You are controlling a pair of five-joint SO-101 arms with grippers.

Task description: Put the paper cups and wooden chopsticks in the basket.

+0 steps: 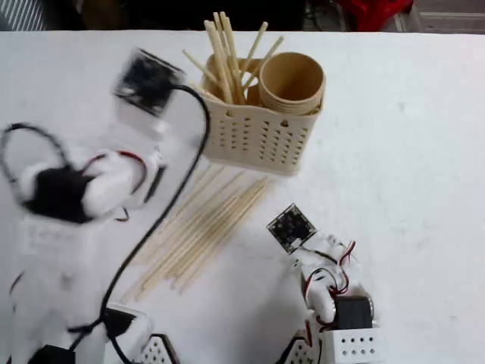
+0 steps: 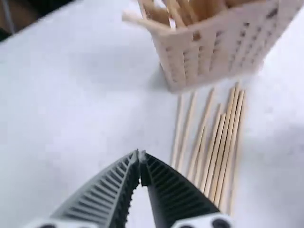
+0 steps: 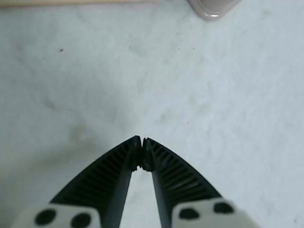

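Cups (image 1: 292,80) sit in basket (image 1: 258,140) w/ some sticks (image 1: 226,53). At its 7 o'clock loose sticks (image 1: 201,227) lie flat, so job isn't done. Left gripper (image 2: 140,161) & right gripper (image 3: 141,154): fingers pressed together, holding nothing.

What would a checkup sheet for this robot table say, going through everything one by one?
Surface: white table, looks clean.
Job's things: basket standing, holding stacked cups and some chopsticks; loose chopsticks lie on the table in front of it.
Clutter: nothing seen.
Grippers: left gripper shut, holding nothing, near the loose chopsticks; right gripper shut over bare table.
Cables: black cable curves along the left arm; red wires on the right arm.
Surroundings: dark space beyond the table, with something red.
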